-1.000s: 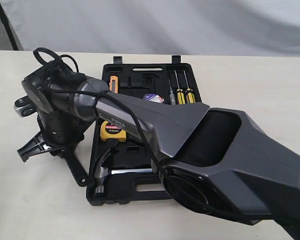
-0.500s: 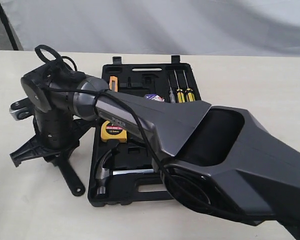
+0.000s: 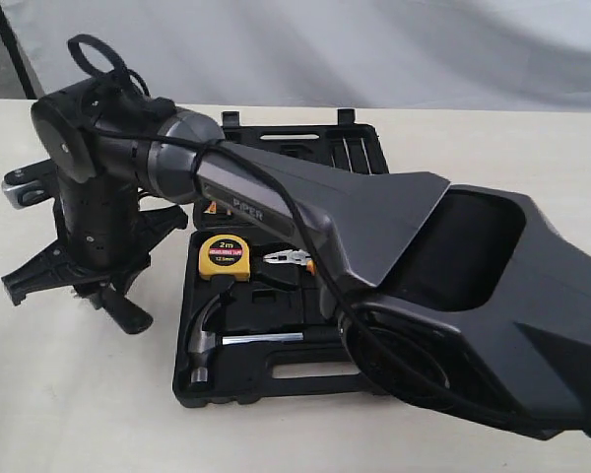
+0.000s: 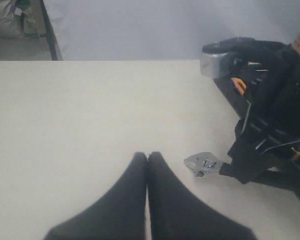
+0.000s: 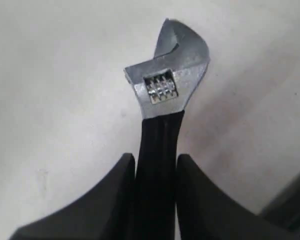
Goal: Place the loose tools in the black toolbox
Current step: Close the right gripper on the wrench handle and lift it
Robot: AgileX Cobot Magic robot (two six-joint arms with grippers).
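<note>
My right gripper [image 3: 87,286] has reached across to the table left of the black toolbox [image 3: 276,379] and is shut on the black handle of the adjustable wrench [image 5: 160,150]. The wrench's silver jaw [image 3: 18,187] sticks out past the wrist and points down at the table. In the left wrist view the same jaw [image 4: 202,164] hangs just above the tabletop. The chrome claw hammer [image 3: 205,345] lies in a recess of the toolbox's near half. My left gripper [image 4: 147,156] is shut on nothing, over bare table near the wrench.
A yellow tape measure [image 3: 222,256] and orange-handled pliers [image 3: 288,259] lie in the toolbox. Screwdrivers [image 3: 360,148] sit in its far half, mostly behind the right arm [image 3: 374,246], which covers much of the case. A white backdrop [image 3: 325,49] rises beyond the table's far edge.
The right gripper has moved up and further left with the wrench in it. The handle end has come off the table. Tape measure and pliers now show more fully.
</note>
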